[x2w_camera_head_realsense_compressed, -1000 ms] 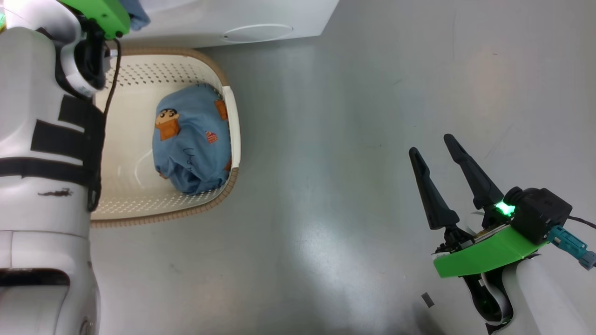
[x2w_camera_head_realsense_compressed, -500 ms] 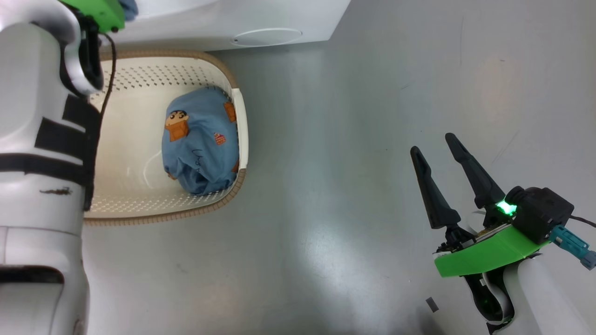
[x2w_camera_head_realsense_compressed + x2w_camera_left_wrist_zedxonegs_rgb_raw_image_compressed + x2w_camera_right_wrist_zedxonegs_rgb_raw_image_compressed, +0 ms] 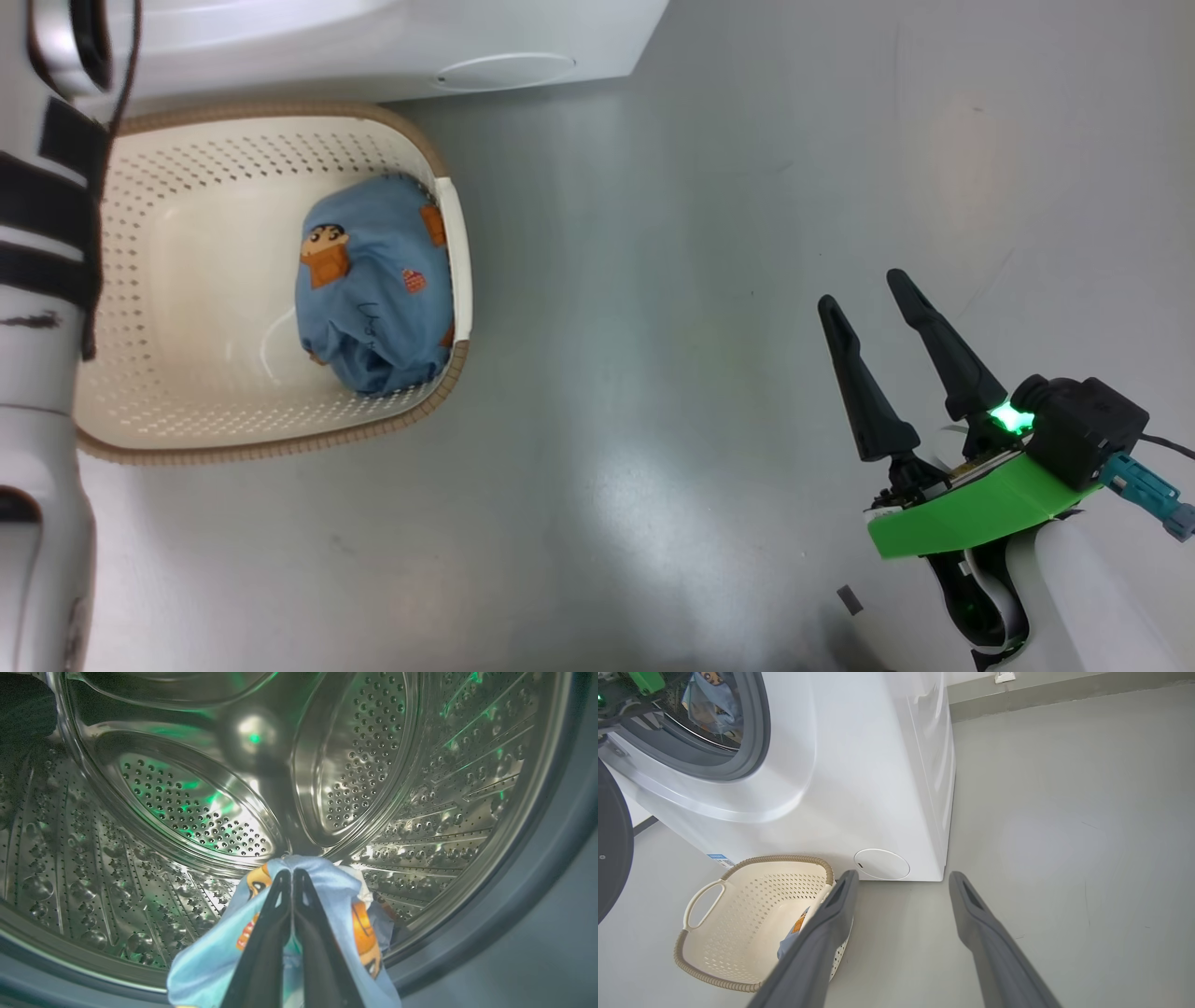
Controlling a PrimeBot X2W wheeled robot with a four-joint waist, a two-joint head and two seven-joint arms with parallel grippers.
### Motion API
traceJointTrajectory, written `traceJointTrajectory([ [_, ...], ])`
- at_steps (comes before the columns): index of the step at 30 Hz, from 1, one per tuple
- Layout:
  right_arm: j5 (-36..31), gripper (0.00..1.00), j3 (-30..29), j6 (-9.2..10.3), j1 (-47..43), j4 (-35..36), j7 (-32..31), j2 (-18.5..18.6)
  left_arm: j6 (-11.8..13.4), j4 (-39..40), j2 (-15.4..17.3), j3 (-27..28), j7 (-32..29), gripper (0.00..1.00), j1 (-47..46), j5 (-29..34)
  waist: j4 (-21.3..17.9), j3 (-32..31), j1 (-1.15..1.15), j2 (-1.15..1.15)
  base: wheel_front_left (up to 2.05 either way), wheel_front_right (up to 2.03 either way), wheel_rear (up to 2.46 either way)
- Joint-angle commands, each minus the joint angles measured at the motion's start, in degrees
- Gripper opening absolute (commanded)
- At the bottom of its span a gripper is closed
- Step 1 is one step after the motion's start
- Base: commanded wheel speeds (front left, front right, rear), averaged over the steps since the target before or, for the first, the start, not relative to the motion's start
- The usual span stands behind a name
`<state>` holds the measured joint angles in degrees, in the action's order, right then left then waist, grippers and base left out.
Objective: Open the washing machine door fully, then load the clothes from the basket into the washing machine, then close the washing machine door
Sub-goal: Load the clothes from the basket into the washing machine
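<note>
In the left wrist view my left gripper [image 3: 292, 873] is shut on a light blue garment [image 3: 205, 961] with orange prints, held at the mouth of the washing machine's steel drum [image 3: 196, 812]. In the right wrist view that garment [image 3: 710, 704] hangs inside the grey gasket [image 3: 756, 742] of the white washing machine [image 3: 859, 774]. The black washing machine door [image 3: 612, 854] stands open at the left edge. A second blue garment [image 3: 373, 299] lies in the cream basket [image 3: 187, 149] on the floor before the machine. My right gripper [image 3: 861, 289] hovers open and empty over the floor, far right of the basket.
My pale left forearm [image 3: 37, 280] runs up the head view's left edge beside the basket. Grey floor [image 3: 672, 280] spreads between the basket and the right gripper. The machine's round white cap [image 3: 881, 864] sits low on its front, next to the basket [image 3: 752, 924].
My left wrist and its blue garment have left the head view's top left corner, and that whole picture has shifted. The right gripper has stayed put.
</note>
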<state>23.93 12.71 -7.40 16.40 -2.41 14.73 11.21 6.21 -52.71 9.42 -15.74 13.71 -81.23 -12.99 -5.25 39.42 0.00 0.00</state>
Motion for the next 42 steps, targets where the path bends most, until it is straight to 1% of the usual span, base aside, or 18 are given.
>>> traceJointTrajectory([
  [1,0.39,1.0,1.43,-0.09,-2.09,1.34,0.27,0.36,-0.26,1.25,2.92,0.29,0.45,0.0,-1.85,0.59,-0.31,0.5,0.0,0.0,0.0,0.0,0.0],
  [8,0.39,1.0,1.05,-0.09,-3.11,1.69,0.27,0.84,-0.16,0.03,3.21,0.18,0.59,0.0,-4.0,0.32,-0.32,1.73,0.0,0.0,0.0,0.0,0.0],
  [20,0.27,1.0,0.87,-0.09,-4.31,2.8,0.27,1.19,-0.17,0.24,2.72,-0.45,1.04,0.0,-7.91,0.04,0.73,7.19,0.0,0.0,0.0,0.0,0.0],
  [24,0.2,1.0,0.95,-0.09,-5.06,2.83,0.27,1.27,0.01,-0.05,2.55,-0.82,1.11,0.0,-8.95,0.15,1.15,7.78,0.0,0.0,0.0,0.0,0.0],
  [26,0.14,1.0,0.95,-0.09,-5.42,3.0,0.27,1.37,0.12,2.78,2.79,-1.29,1.22,0.0,-10.0,1.14,1.27,8.25,0.0,0.0,0.0,0.0,0.0],
  [29,0.09,1.0,1.34,-0.09,-5.21,3.37,0.27,1.47,0.24,12.2,3.73,-1.26,1.26,0.0,-9.72,3.17,1.04,9.25,0.0,0.0,0.0,0.0,0.0],
  [31,0.09,1.0,1.73,-0.09,-5.09,3.46,0.27,1.47,-0.89,17.31,4.47,-1.44,1.27,0.0,-8.16,4.26,0.67,9.43,0.0,0.0,0.0,0.0,0.0],
  [33,0.08,1.0,2.33,-0.09,-5.08,3.18,0.27,1.49,-1.79,18.96,4.99,-1.04,1.28,0.0,-6.35,4.29,0.15,9.26,0.0,0.0,0.0,0.0,0.0],
  [37,0.34,1.0,3.28,-0.09,-4.69,2.71,0.27,1.5,-3.17,16.02,5.29,0.02,1.28,0.0,-5.73,3.3,-0.87,9.48,0.0,0.0,0.0,0.0,0.0],
  [42,0.55,1.0,3.92,-0.09,-4.83,2.0,0.27,1.35,-4.07,9.04,4.7,0.76,0.94,0.0,-7.81,1.57,-1.45,9.26,0.0,0.0,0.0,0.0,0.0],
])
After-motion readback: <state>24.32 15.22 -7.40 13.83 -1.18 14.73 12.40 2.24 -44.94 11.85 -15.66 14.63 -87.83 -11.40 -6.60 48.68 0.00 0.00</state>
